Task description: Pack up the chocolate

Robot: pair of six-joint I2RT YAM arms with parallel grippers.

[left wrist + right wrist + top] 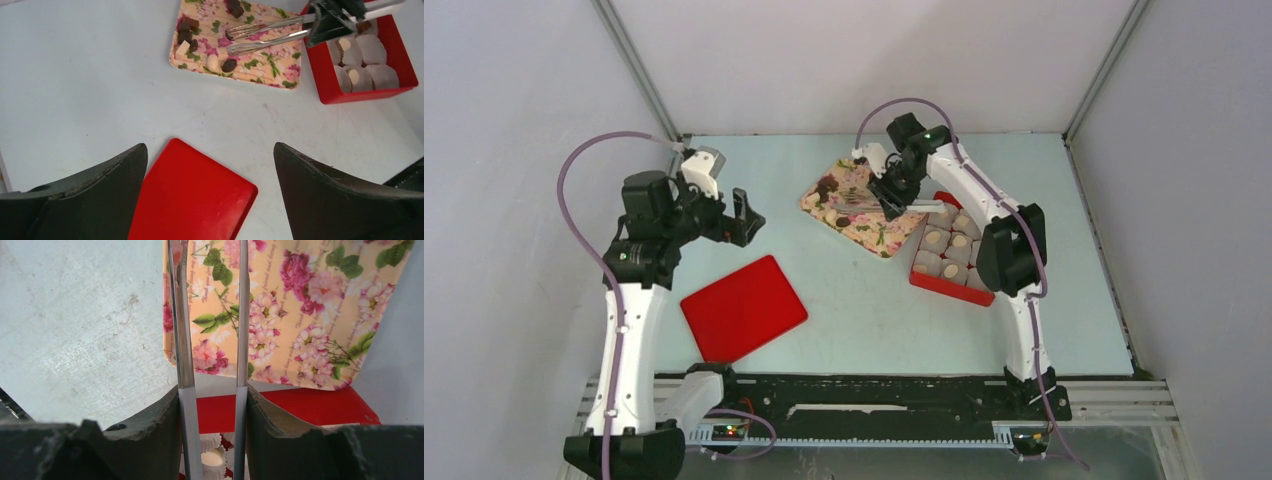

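Note:
Several chocolate pieces lie at the left end of the floral tray (280, 60): dark brown lumps (187, 26) and a cream one (212, 61). My right gripper (212, 395) is shut on metal tongs (265, 31), whose two arms (182, 340) reach out over the tray. I see nothing between the tongs' tips in the left wrist view. The red box (946, 281) holds white paper cups (372, 49), some with a cream chocolate (212, 459) inside. My left gripper (210, 147) hangs open above the table, with nothing between its fingers.
A flat red lid (744, 307) lies on the table below the left gripper, also seen as the red lid (192, 195) between its fingers. The tray (864, 205) touches the box's left side. Grey walls enclose the table.

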